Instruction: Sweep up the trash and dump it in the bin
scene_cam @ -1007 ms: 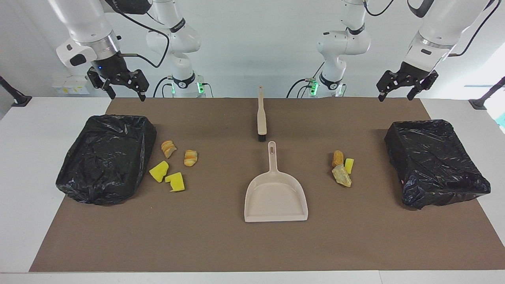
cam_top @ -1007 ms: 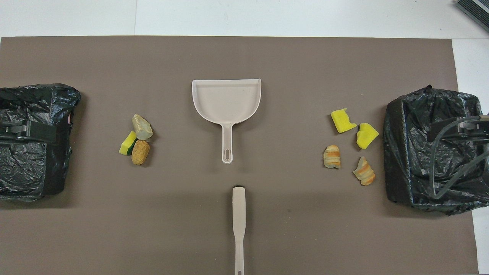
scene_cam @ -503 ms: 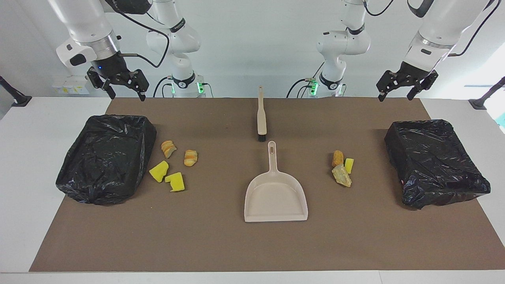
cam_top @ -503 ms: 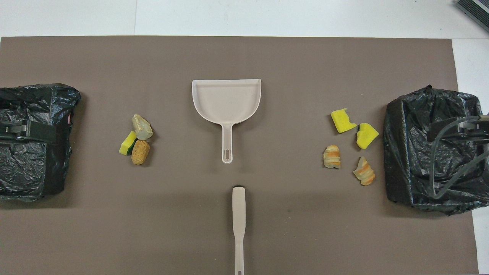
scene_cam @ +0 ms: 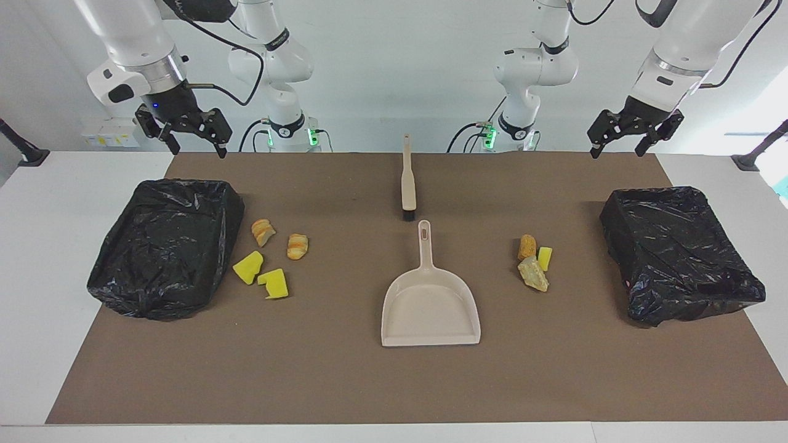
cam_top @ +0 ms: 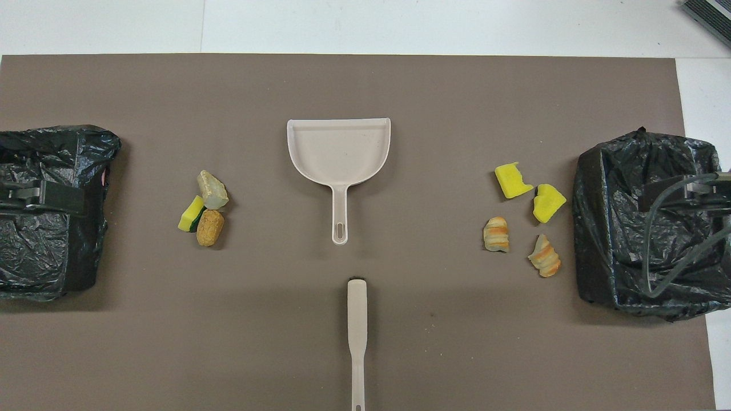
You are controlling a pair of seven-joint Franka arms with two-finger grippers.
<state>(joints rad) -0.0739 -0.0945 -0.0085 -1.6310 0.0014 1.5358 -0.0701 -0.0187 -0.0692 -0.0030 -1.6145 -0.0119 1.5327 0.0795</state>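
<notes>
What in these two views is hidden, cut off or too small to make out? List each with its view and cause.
- Brush: handle end cut off by the overhead view's bottom edge.
- Bin at the left arm's end: cut by the overhead view's side edge.
- Both bins' insides: black liner hides any contents; the other bin likewise.

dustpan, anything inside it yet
Nothing: the dustpan shows a bare tray in both views. All the trash pieces lie on the mat beside it. What is under it is hidden.

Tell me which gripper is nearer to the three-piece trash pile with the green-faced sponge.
Left. The left gripper hangs open over the mat's edge at its own end, above the bin beside that pile. The right gripper, also open, hangs over the other end, past brush and dustpan.
</notes>
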